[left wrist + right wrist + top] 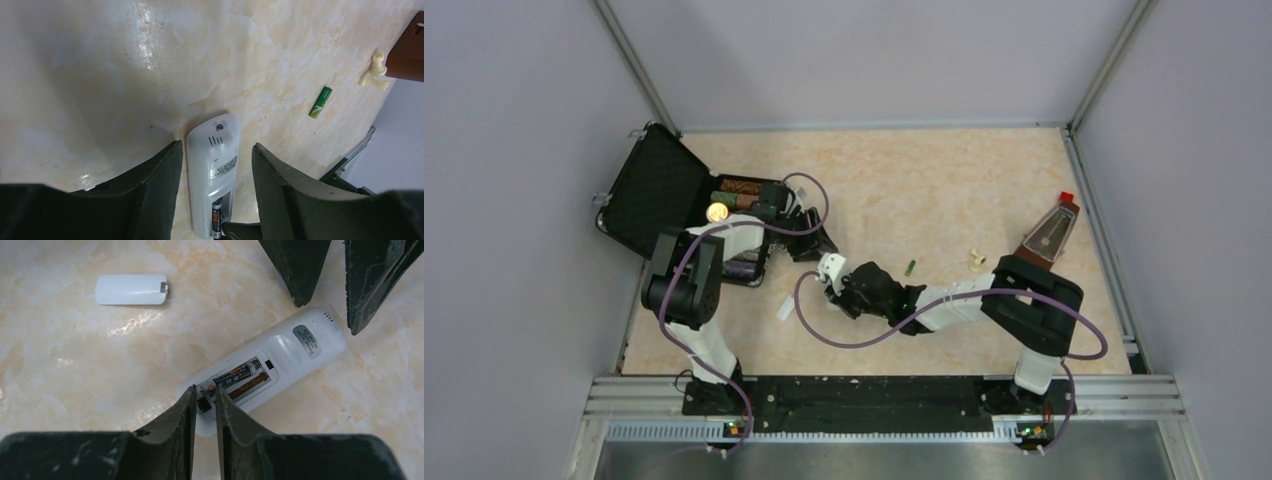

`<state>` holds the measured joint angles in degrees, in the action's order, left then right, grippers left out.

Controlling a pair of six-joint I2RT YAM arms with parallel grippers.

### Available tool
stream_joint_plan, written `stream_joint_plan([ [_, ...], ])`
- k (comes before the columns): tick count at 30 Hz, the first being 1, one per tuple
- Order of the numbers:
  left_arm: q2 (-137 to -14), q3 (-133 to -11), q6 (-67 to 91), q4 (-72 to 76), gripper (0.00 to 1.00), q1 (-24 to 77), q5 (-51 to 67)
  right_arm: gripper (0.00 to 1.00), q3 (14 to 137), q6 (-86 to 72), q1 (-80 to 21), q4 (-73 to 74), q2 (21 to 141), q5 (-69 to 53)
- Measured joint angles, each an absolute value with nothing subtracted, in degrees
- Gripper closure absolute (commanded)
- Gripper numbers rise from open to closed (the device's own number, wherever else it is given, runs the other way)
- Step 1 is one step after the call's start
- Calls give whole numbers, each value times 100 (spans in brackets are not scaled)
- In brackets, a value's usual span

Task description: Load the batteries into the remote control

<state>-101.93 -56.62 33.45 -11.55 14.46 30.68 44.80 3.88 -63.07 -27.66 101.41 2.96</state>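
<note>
The left gripper, jaws apart, straddles the remote control at lower centre, apparently to steady it. The right gripper, nearly closed, meets the dark battery in its bay; whether it grips cannot be told. The green battery lies apart on the bench.

A: Colours?
B: White remote control, white cover upper left. Dark battery black with orange print; green battery at right.
A: The table?
B: Beige, marbled with cream and tan veins.

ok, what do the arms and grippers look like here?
The left arm and right arm match: white links, black joint housings, a purple cable looping along each. The left gripper and right gripper have black, tapered, wedge-shaped fingers with scuffed surfaces.
</note>
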Motion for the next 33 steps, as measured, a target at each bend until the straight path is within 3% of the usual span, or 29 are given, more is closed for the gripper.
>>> stream_joint_plan([
  [13,-10252,-5677,3511,-1162,41,1479,2971,40,4464,200,-6206,-2281,9712,-25],
  [18,-10252,-5867,3638,-1223,41,1479,2768,39,4558,-349,-6206,-1931,9209,176],
  [24,-10031,-6176,3833,-1420,40,1463,2333,35,5496,-1671,-6206,-663,9174,1363],
  [33,-9026,-6302,4351,-1914,40,790,1592,30,7330,-3251,-6259,1216,10425,2657],
])
